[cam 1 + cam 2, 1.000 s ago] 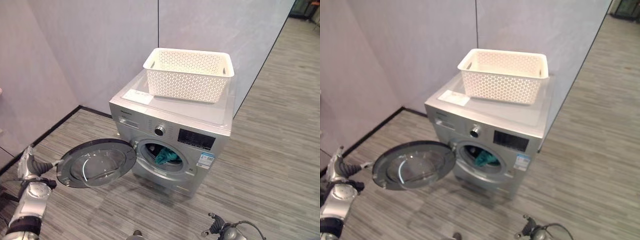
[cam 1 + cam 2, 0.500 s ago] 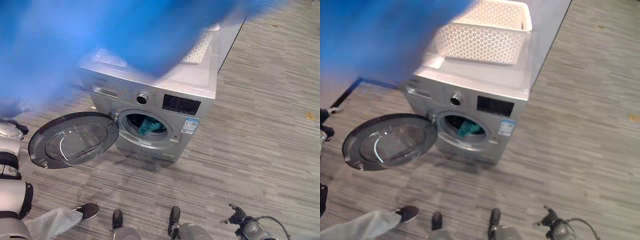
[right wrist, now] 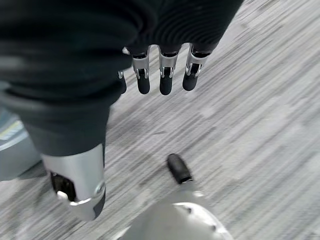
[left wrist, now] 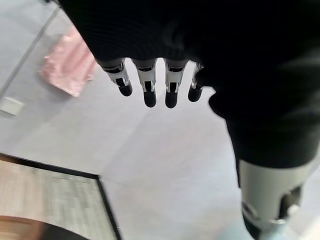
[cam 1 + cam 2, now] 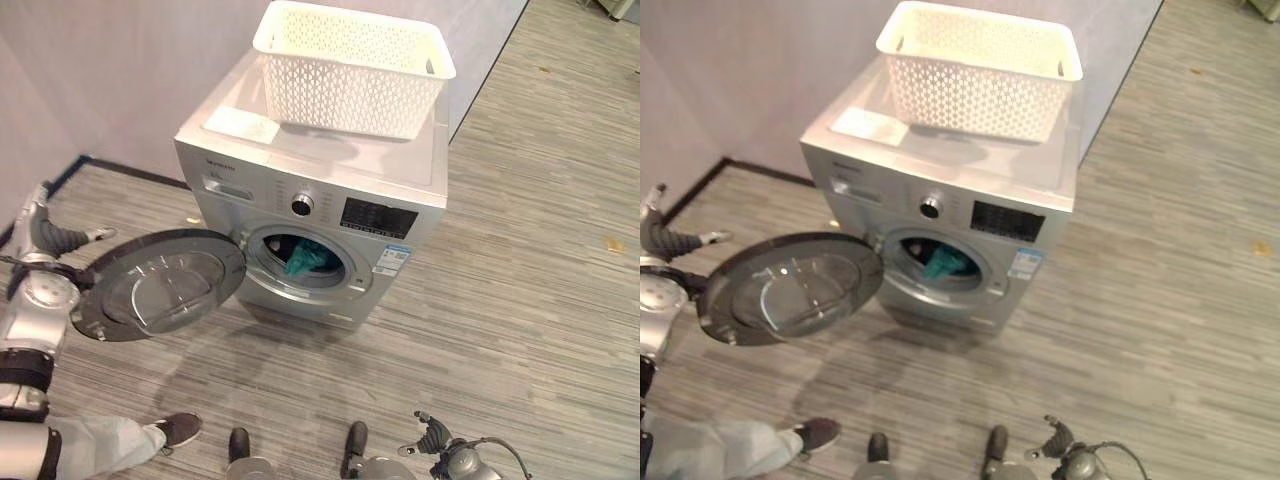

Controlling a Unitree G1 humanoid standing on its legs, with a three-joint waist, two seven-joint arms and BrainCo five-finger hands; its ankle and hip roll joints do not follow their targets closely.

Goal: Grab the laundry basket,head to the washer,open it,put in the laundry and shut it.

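Grey floor: washer (image 5: pixel 330 190) door (image 5: pixel 160 285) open, laundry (image 5: pixel 303 262) apparently inside; left hand (image 5: pixel 45 240), right hand (image 3: pixel 160 75) fingers released; shutting remains.

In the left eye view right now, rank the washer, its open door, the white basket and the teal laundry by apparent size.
1. washer
2. white basket
3. open door
4. teal laundry
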